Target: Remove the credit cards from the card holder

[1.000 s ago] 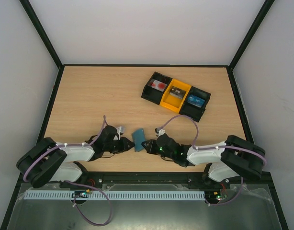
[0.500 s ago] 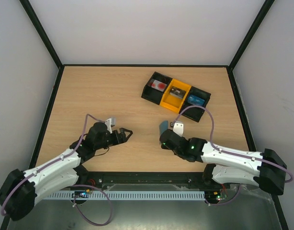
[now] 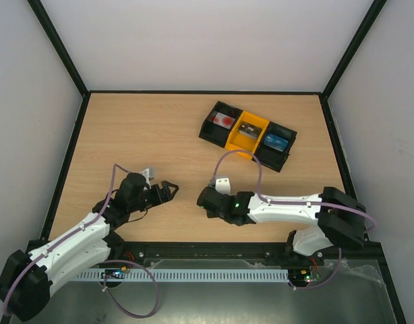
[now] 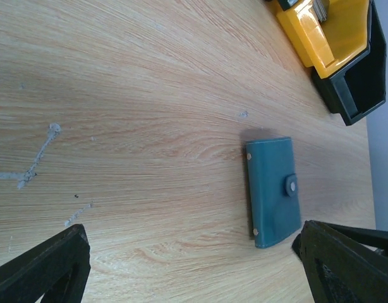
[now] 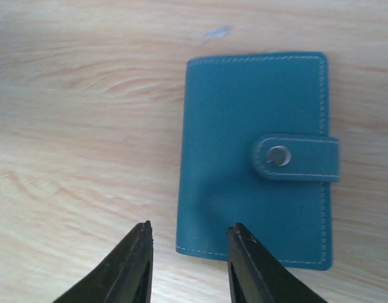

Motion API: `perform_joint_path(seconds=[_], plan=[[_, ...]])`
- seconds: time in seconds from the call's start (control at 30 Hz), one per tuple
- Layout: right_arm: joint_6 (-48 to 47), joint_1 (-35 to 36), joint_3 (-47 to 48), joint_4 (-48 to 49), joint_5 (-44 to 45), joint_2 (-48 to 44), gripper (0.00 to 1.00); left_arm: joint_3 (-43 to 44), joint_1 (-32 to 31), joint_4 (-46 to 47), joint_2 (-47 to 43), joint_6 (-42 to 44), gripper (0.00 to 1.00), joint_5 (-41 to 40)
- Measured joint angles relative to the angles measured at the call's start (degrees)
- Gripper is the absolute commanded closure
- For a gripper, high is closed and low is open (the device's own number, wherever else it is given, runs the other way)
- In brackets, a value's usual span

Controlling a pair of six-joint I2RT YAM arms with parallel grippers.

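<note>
Down on the table [image 3: 126, 135] now lies the card holder [image 5: 254, 158], which a moment ago hung from the right gripper [image 5: 191, 230]. It rests flat with its tab snapped shut. That gripper's fingers stand slightly apart over the holder's corner away from the tab, pinching nothing, which looks like a release. The left gripper [image 3: 168, 189] is spread wide and empty, off to the holder's left and clear of it. Well beyond the holder, the three-bin tray [image 3: 207, 129] carries the credit cards [image 3: 248, 129], one to a bin: white, grey, blue. The emptying looks finished, which would explain why the holder is let go.
</note>
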Motion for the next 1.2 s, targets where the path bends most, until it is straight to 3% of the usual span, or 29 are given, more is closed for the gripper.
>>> perform_joint_path(seconds=[0.2,0.5,0.77,1.2], plan=[[-1.31,1.73,0.44,3.89,-1.70,2.14,0.66,-1.92,0.00,1.68,-0.22,-0.96,0.11,1.84],[-3.85,1.75,1.36,1.70,7.93,-1.81,0.66,-2.93,0.00,5.16,1.09,-2.34,0.12,3.85],[-5.64,1.33,6.40,-0.59,13.62,7.06,0.66,-4.07,0.00,6.40,0.35,-3.32,0.12,4.72],[-6.36,-0.31,7.19,-1.31,15.04,16.26,0.66,-4.33,0.00,6.25,-2.27,-3.87,0.12,4.70]])
